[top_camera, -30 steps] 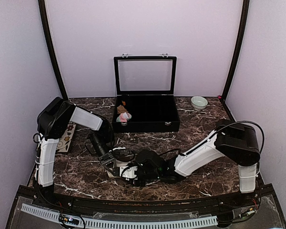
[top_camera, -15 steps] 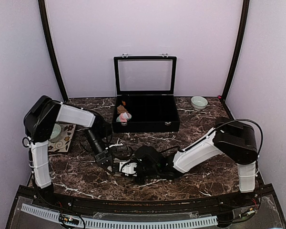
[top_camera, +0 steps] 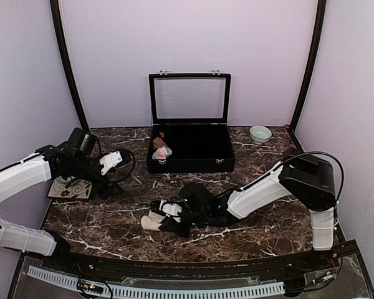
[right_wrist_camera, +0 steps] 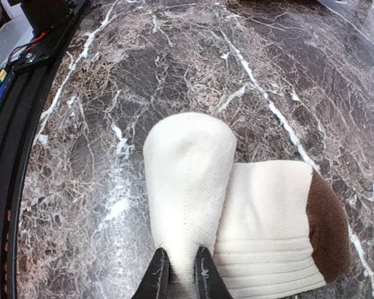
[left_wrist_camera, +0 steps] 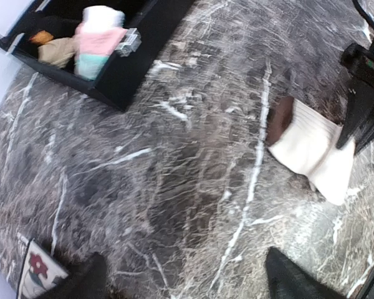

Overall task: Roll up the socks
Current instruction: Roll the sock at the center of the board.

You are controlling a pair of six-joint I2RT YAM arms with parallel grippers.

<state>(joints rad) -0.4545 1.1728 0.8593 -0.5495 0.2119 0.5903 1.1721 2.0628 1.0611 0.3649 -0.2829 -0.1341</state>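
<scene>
Marble table (top_camera: 248, 169): right gripper (right_wrist_camera: 179, 265) pinching the cream sock (right_wrist_camera: 268, 230)

Nearest the arms, the cream sock is lying on the table, its brown band at one end and its pale end folded up over itself. The right gripper's fingers are clamping that fold. Farther left, the left gripper (left_wrist_camera: 187, 280) is hovering above bare marble, fingers spread wide and holding nothing, near a patterned card (top_camera: 68, 187). Behind, the pink sock (left_wrist_camera: 96, 40) is sitting bundled in the left corner of the open black case (top_camera: 193, 163), beside a tan bundle (left_wrist_camera: 56, 51). A bowl (top_camera: 260, 133) is resting at the back right.
</scene>
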